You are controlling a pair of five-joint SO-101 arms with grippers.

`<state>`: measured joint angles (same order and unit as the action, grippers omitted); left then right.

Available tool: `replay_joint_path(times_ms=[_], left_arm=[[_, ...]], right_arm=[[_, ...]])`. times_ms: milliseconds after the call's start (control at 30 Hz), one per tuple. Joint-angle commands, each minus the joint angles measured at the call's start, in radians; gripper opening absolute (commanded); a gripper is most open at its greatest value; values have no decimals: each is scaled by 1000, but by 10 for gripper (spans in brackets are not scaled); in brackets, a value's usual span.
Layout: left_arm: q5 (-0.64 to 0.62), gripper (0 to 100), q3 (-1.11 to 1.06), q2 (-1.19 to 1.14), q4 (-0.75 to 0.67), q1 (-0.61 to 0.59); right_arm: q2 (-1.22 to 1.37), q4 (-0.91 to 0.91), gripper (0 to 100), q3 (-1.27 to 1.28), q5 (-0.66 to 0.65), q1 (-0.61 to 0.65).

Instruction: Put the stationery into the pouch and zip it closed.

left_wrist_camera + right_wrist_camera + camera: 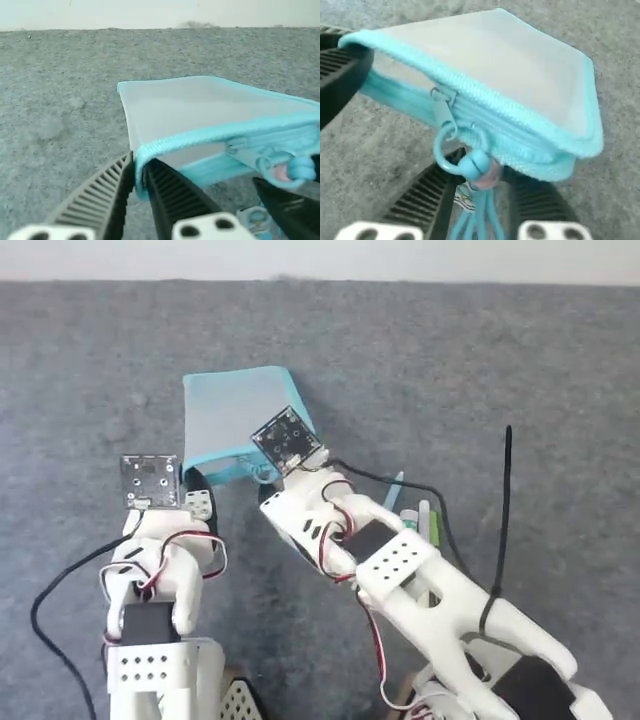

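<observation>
Holding: I am pinching the near-left corner of the light blue zip pouch (200, 110), pale and translucent on its face, in the left gripper (139, 167). Its ribbed fingers are pressing together on the turquoise edge binding.
Pouch: it is sloping over the grey felt-covered table (500, 360), toward the far edge and a little left of centre, with its zip edge held up and facing the arms.
Other arm: the right gripper (487, 172) is hovering at the zip edge, its fingers closing around the blue cord pull (477, 165) with its bead.
Zip axis: the zip line is running from my pinched corner across to the right gripper, and the slider (442, 107) is sitting partway along it.
Nearer arm: the right one is sitting right at the pull, while the left is anchoring the corner.
Stationery: pale pens (418, 515) are lying on the table beside the right arm, outside the pouch and partly hidden.
Judging: I am reckoning the pull wants gripping before any slide along that line, and I am not managing to tell how much of the zip is standing open.
</observation>
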<state>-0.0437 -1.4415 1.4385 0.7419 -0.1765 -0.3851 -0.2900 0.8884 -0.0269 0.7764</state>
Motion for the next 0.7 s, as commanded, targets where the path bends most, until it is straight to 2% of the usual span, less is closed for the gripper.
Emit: replay_joint_path(times_ms=[0,67,167,300,467,667], left_arm=[[-11,13,44,15,-3,2],[-11,13,44,15,-2,2],[-11,13,44,15,-2,-3],[-11,13,44,15,0,-3],[-11,13,44,15,2,-3],[-11,13,44,15,3,-5]], right_arm=[[-18,7,6,-14,5,-13],[-48,-56,12,-14,-3,-21],[-156,-266,8,-54,-74,-38],[-318,-486,7,-100,-103,-122],[-430,-579,7,-95,-146,-223],[-417,-607,6,-94,-153,-249]])
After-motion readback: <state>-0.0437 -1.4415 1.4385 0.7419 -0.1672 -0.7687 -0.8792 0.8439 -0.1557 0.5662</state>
